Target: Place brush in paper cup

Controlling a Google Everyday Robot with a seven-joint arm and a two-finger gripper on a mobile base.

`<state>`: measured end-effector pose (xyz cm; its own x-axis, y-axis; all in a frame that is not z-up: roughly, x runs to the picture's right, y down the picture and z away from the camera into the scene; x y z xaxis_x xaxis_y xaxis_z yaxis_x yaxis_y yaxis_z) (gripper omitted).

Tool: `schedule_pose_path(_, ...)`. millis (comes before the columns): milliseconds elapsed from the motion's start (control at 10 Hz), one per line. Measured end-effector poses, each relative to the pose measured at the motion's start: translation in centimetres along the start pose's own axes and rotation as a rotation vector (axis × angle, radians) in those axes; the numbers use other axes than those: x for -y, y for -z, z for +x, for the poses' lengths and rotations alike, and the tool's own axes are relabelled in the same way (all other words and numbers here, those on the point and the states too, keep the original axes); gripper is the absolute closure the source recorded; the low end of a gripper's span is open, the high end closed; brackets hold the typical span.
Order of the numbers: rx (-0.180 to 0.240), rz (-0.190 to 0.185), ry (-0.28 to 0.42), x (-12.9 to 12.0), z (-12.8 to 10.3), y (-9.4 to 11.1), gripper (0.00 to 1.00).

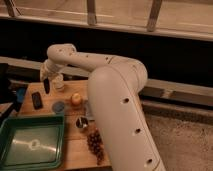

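Note:
My gripper (pixel 46 76) is at the far left of the wooden table, at the end of the white arm that reaches in from the lower right. It is shut on the brush (pixel 46 86), a slim dark stick that hangs nearly upright below it. The pale paper cup (pixel 59 83) stands upright on the table just right of the brush. The brush tip is beside the cup and a little to its left, not inside it.
A flat black block (pixel 37 100) lies left of centre, with a grey-blue disc (pixel 59 106) and a yellow-orange object (pixel 76 99) beside it. A metal cup (pixel 81 122), dark grapes (pixel 95 142) and a green tray (pixel 32 142) lie nearer. The arm's big white link covers the table's right side.

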<state>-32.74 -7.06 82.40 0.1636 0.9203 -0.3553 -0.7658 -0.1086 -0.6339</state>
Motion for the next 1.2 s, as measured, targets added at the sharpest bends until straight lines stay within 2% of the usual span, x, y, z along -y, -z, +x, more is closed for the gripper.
schedule_pose_path(400,-0.057,-0.026,-0.054,1.5,0.8,-2.2,1.00)
schedule_pose_path(500,-0.073,-0.029,-0.067,2.0,1.0,-2.6,0.94)
schedule_pose_path(800,-0.104,-0.034,-0.094,2.8,1.4,-3.2,0.65)
schedule_pose_path(1200,-0.120,-0.034,-0.110,3.2,1.5,-3.3,0.25)
